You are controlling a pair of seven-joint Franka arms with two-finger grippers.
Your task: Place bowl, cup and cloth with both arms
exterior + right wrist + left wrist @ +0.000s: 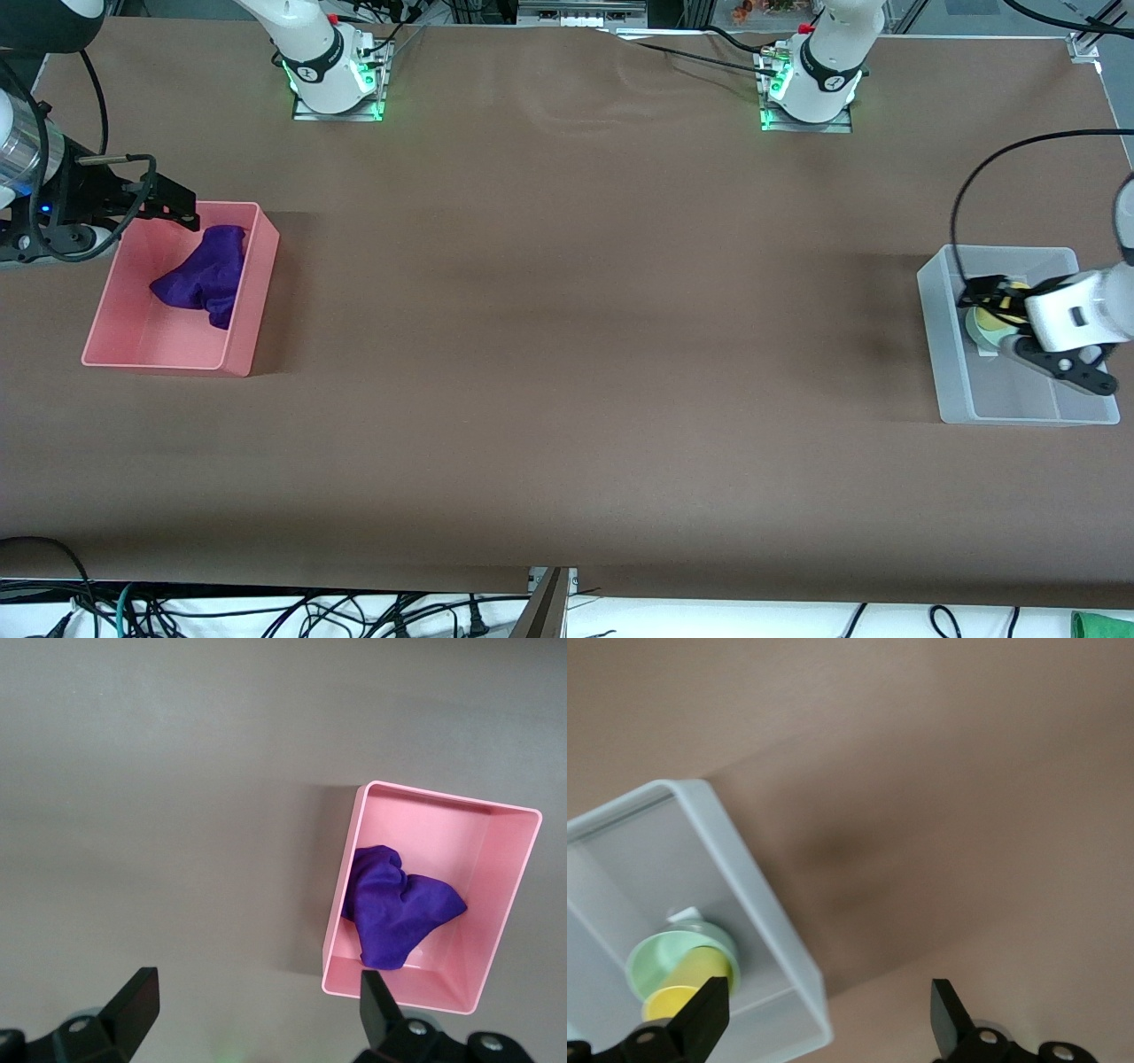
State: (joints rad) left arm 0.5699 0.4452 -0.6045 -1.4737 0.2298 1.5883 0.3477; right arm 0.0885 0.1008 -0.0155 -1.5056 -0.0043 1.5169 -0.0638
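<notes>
The purple cloth [208,275] lies crumpled in the pink bin [257,292] at the right arm's end of the table; both show in the right wrist view, cloth [399,908] and bin [341,895]. My right gripper [173,202] hangs open and empty over that bin's farther corner [257,992]. The mint-green bowl [974,334] sits in the clear bin [930,337] at the left arm's end, with the yellow cup [992,321] lying tilted in it. My left gripper [979,297] is open and empty high above them [828,1005]. The left wrist view shows the bowl [656,952], cup [695,970] and clear bin [744,868].
The two white arm bases [332,66] [811,84] with green lights stand along the table's farthest edge. The brown table cover [567,310] spreads between the two bins. Loose cables [266,611] lie below the table's nearest edge.
</notes>
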